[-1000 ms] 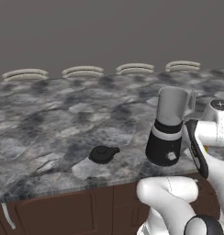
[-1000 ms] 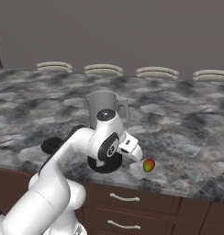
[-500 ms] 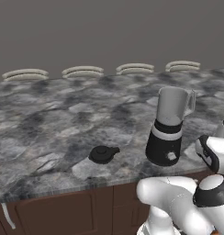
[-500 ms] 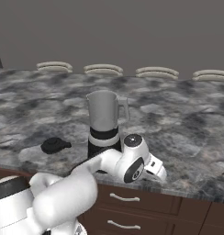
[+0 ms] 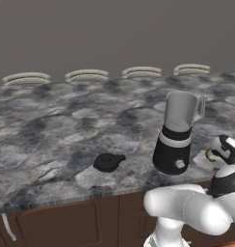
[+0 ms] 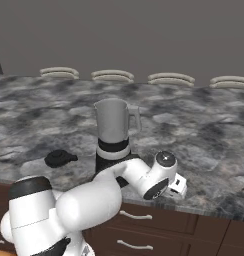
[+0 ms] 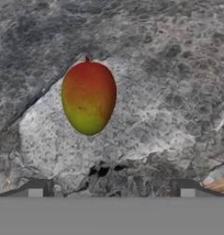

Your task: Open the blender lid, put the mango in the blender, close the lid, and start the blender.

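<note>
The blender (image 5: 178,136) stands near the counter's front edge, and its jar (image 6: 113,121) is open at the top. To its left the black blender lid (image 5: 108,161) lies flat on the counter, and it shows as the lid (image 6: 59,158) from the other side. The mango (image 7: 88,97), red at one end and yellow-green at the other, lies on the stone right of the blender. My gripper (image 7: 111,190) hovers over it, open, fingertips (image 7: 38,187) wide apart and nothing between them. The hand (image 5: 225,150) is low at the counter's right front; a sliver of the mango (image 5: 207,155) peeks out beside it.
The dark marbled counter (image 5: 52,125) runs wide to the left and back. Several pale curved pieces (image 5: 85,75) line its rear edge. Brown cabinet drawers (image 6: 144,220) sit below the front edge. My white arm (image 6: 119,185) bends across in front of the blender base.
My arm has swung from beside the blender down and to the right. The hand now sits low over the counter's front right, above the mango. Blender and lid have not moved.
</note>
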